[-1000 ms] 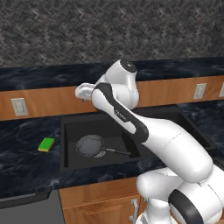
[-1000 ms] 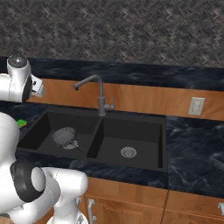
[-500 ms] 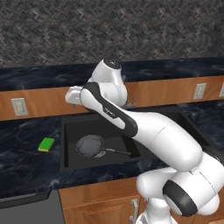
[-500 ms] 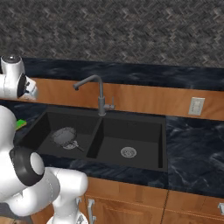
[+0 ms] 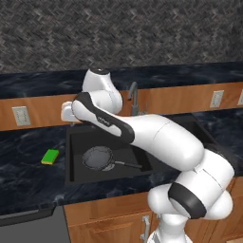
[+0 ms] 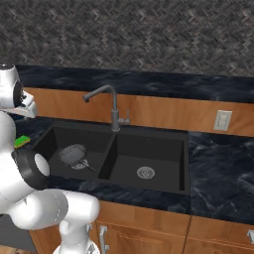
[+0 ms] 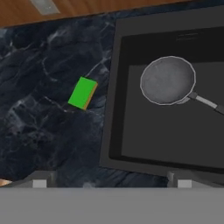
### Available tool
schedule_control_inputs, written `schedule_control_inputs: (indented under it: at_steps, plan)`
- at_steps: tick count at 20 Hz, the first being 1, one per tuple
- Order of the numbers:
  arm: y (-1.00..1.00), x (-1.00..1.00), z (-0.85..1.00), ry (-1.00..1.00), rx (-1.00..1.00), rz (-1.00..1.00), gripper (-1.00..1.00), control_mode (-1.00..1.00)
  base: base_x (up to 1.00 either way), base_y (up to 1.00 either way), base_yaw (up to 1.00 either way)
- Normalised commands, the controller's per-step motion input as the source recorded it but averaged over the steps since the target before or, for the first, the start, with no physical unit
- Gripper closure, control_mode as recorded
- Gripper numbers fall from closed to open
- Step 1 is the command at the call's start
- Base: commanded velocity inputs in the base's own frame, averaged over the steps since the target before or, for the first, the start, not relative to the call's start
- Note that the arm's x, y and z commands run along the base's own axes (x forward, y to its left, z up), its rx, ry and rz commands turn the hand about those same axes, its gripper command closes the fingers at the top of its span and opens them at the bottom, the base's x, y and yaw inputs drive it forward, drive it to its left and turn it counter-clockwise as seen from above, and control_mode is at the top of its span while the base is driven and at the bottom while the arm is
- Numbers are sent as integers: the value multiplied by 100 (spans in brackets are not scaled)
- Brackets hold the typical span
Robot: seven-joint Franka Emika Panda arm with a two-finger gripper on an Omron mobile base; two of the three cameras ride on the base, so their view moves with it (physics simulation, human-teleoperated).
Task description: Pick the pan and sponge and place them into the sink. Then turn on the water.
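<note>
Pan (image 5: 98,157) already lies in the left basin of the sink (image 5: 71,156), so I judge the sponge (image 7: 82,93) is next; it sits on the counter (image 7: 39,127) just left of the rim. My gripper (image 7: 109,180) hangs above, fingers apart and empty. I need to shift left and descend; open counter surrounds the sponge.
</note>
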Motion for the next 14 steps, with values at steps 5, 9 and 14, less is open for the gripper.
schedule_control_inputs:
  at_steps: [5,9,14]
  plan:
    - [19,0,-33,2,0,0,-100,-100,0,0,0]
    - [20,0,-40,0,0,0,-100,-100,0,0,0]
    - [24,0,-52,0,0,0,-100,-100,0,0,0]
